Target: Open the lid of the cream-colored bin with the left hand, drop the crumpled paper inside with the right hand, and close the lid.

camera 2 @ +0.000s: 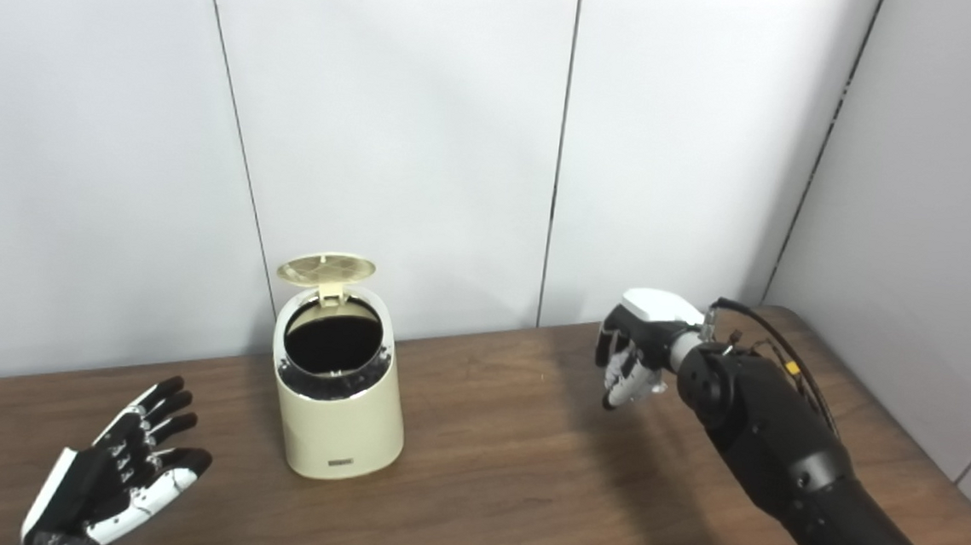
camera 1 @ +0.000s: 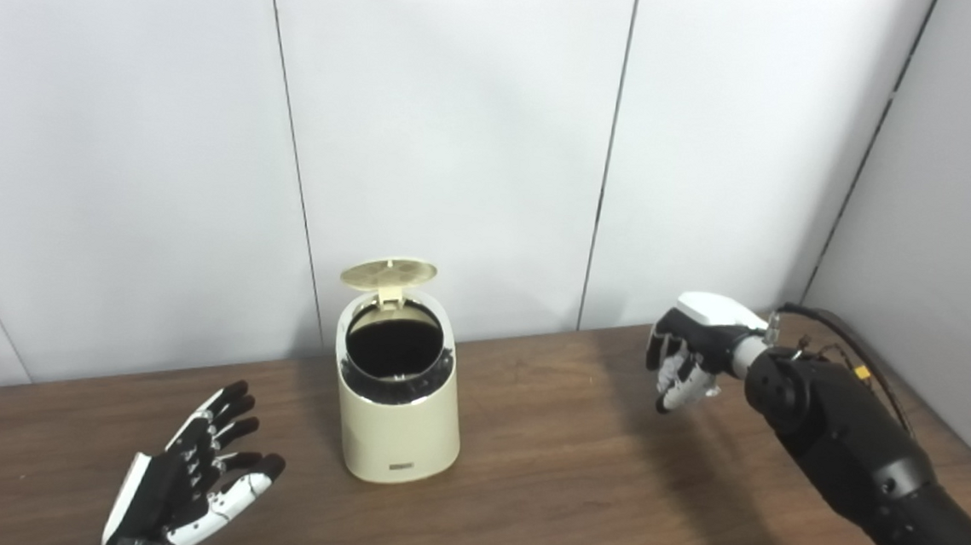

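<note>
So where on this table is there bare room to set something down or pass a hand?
Bare wood stretches between the bin and the right hand, and along the front edge between the two arms. A smaller free patch lies between the left hand and the bin. Only the strip behind the bin, under its raised lid by the wall, is tight.

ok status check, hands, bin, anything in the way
Left robot hand open, held above the table left of bin. Right robot hand raised, fingers curled, crumpled white paper visible in it. Bin upright, lid up. Nothing blocking.
</note>
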Robot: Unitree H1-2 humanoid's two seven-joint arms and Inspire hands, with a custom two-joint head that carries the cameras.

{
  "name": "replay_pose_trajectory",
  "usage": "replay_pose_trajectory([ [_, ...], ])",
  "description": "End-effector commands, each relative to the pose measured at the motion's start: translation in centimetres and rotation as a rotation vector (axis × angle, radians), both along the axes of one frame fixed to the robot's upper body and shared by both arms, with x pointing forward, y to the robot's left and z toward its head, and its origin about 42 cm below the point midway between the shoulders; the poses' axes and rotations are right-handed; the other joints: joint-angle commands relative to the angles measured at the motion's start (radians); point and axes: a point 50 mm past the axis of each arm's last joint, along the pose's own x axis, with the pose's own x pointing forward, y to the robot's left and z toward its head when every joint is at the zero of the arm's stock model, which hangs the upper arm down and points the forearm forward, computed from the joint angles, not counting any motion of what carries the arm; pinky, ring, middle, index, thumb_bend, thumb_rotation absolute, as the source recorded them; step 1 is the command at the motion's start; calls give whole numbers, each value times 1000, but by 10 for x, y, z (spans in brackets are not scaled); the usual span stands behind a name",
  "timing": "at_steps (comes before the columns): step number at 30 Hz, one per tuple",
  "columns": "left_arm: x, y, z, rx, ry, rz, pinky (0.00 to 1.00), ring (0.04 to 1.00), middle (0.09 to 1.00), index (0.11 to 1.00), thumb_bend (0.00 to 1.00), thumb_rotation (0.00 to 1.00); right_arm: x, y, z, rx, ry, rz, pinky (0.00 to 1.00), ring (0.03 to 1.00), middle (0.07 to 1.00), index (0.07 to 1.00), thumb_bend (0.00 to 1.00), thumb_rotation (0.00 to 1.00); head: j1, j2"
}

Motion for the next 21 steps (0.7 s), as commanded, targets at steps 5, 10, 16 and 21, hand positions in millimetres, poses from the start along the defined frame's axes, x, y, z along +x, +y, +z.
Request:
replay_pose_trajectory([
  [5, 6, -2, 18, 3, -69, -14, 725, 864, 905, 945, 627, 203, -5, 19, 67, -8, -210, 92, 490, 426, 501, 489, 519, 0, 7, -6],
  [10, 7, -5, 17, 9, -66, -15, 745, 866, 904, 944, 643, 214, -10, 33, 84, 14, -237, 149, 496, 454, 521, 455, 518, 0, 20, -12],
  [16, 7, -9, 14, 10, -62, -23, 754, 865, 904, 940, 659, 240, -17, 62, 100, 27, -271, 229, 440, 424, 503, 488, 520, 0, 54, -19],
  [21, 7, -13, 10, 5, -59, -25, 776, 868, 904, 940, 671, 250, -24, 87, 112, 51, -288, 295, 435, 423, 510, 481, 519, 0, 85, -23],
])
